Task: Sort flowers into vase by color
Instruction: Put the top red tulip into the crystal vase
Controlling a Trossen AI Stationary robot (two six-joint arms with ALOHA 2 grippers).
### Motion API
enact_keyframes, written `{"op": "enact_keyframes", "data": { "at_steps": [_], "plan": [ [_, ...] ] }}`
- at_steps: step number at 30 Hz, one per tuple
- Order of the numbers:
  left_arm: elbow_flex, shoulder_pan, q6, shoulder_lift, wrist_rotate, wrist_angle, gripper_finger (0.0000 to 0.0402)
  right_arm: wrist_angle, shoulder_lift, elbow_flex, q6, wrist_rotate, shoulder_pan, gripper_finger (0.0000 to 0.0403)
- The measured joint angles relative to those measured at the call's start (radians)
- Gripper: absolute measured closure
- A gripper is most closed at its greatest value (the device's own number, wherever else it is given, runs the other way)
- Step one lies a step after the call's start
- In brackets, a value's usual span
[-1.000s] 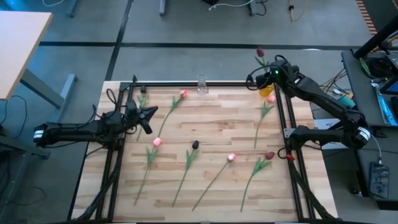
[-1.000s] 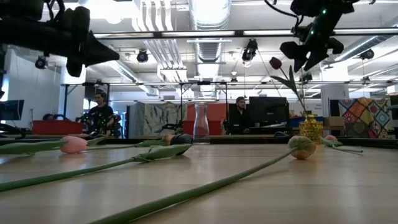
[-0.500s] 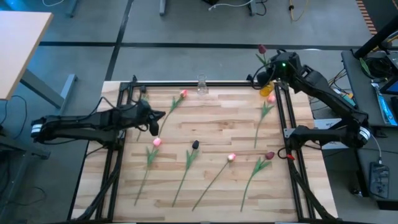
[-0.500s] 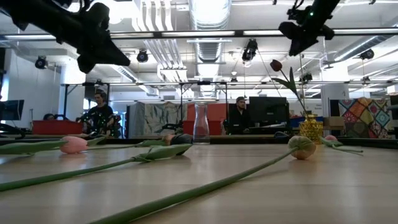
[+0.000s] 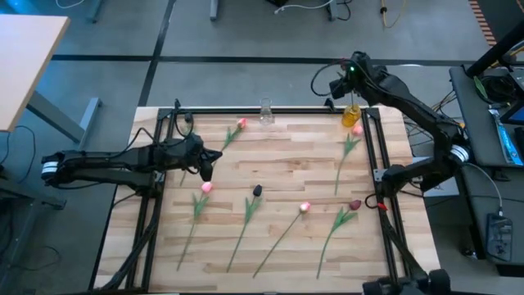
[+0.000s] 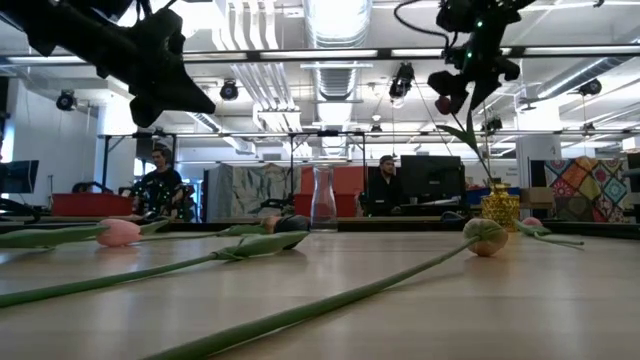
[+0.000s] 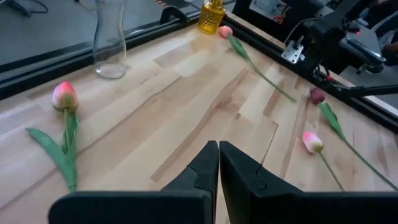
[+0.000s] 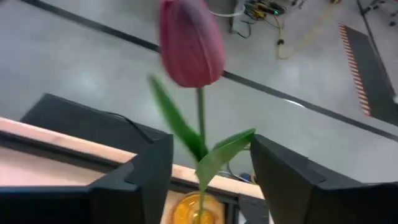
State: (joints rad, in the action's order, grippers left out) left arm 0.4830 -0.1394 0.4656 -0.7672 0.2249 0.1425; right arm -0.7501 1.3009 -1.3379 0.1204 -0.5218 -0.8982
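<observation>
Now right gripper [image 8: 202, 180], jaws spread, has let go; maroon tulip [image 8: 189, 43] stands between them in yellow vase [image 8: 196, 211]. Left gripper [image 7: 217, 163], jaws pressed together, hangs almost still above the table.

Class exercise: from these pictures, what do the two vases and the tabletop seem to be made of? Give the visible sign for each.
Clear vase: probably glass, glossy; the table shows through it.
Yellow vase: textured and shiny, perhaps tinted glass or gold-finished metal; the look leaves it open. A maroon tulip stands in it.
Tabletop: pale wood, visible as joined strips with grain, smooth satin finish.
</observation>
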Motion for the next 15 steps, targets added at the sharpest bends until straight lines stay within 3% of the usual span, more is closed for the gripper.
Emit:
{"op": "enact_keyframes", "data": {
  "at_steps": [4, 7, 15],
  "plan": [
    [-0.006, 0.0, -0.004, 0.012, 0.001, 0.0, 0.0402, -0.006, 0.053, -0.022, 0.008, 0.009, -0.045, 0.0185],
    [-0.01, 0.0, -0.011, 0.013, 0.008, 0.0, 0.0402, -0.005, 0.079, -0.024, -0.007, 0.068, -0.073, 0.0209],
    [-0.011, 0.0, -0.011, 0.011, 0.03, 0.0, 0.0402, -0.005, 0.07, -0.024, -0.022, 0.108, -0.079, 0.0357]
  ]
}}
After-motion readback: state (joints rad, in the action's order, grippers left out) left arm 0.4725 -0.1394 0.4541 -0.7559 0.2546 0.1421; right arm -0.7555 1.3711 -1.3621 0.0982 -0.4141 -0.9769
